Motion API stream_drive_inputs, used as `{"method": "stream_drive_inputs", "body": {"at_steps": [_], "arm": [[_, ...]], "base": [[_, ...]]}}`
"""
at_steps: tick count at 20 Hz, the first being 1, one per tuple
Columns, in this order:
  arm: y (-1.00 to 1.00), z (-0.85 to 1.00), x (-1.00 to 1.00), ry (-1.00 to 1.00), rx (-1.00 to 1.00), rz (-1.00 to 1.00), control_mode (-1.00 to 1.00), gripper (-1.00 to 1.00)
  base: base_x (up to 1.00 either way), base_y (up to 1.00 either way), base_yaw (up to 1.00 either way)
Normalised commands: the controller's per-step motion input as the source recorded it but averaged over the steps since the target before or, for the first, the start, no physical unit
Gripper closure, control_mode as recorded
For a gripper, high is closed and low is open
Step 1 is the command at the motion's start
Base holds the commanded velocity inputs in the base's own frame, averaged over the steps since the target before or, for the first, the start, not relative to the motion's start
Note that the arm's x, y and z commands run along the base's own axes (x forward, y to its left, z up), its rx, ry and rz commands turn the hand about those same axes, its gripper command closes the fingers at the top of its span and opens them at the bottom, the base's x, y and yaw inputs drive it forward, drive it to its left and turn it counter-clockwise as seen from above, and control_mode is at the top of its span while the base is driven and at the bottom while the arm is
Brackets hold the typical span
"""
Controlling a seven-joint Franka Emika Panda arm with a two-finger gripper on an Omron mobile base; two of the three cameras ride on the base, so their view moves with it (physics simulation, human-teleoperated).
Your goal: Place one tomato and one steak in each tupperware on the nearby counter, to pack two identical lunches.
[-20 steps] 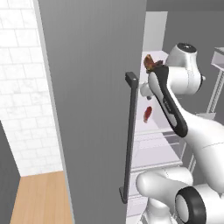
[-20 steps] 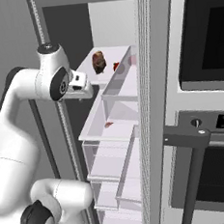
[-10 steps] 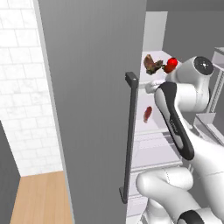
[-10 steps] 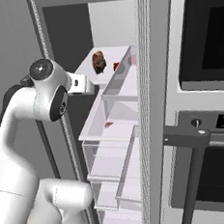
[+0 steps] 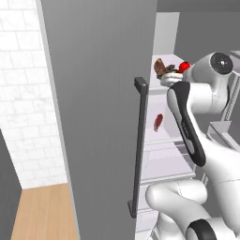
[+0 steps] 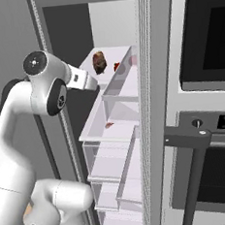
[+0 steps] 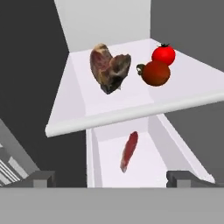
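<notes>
White glossy fridge shelf (image 7: 87, 111) bearing lumpy brown marbled steak (image 7: 109, 68) and two smooth round red tomatoes (image 7: 158, 65); gripper (image 7: 111, 179) jaws spread, empty

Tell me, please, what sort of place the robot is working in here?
Likely a home kitchen: an open fridge holding tomatoes and steak, beside a built-in oven.

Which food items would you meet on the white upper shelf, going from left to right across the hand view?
Brown marbled steak standing on edge → darker red tomato with a stem → bright red round tomato, which sits slightly further right and behind the darker one.
</notes>
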Motion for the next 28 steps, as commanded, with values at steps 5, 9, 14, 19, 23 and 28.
{"method": "stream_drive_inputs", "body": {"at_steps": [5, 9, 14, 19, 23, 28], "arm": [[-0.17, 0.06, 0.12, -0.04, 0.12, -0.03, -1.0, -1.0], [0.0, 0.0, 0.34, -0.02, 0.06, 0.0, -1.0, -1.0], [-0.01, 0.0, 0.41, -0.03, 0.03, 0.0, -1.0, -1.0], [-0.09, 0.0, 0.41, 0.0, 0.04, 0.0, -1.0, -1.0], [-0.2, 0.0, 0.47, 0.0, 0.04, 0.0, -1.0, -1.0], [-0.05, -0.01, 0.42, 0.0, 0.01, 0.0, -1.0, -1.0]], "base": [[0.0, 0.0, 0.0], [0.0, 0.0, 0.0], [0.0, 0.0, 0.0], [0.0, 0.0, 0.0], [0.0, 0.0, 0.0], [0.0, 0.0, 0.0]]}}
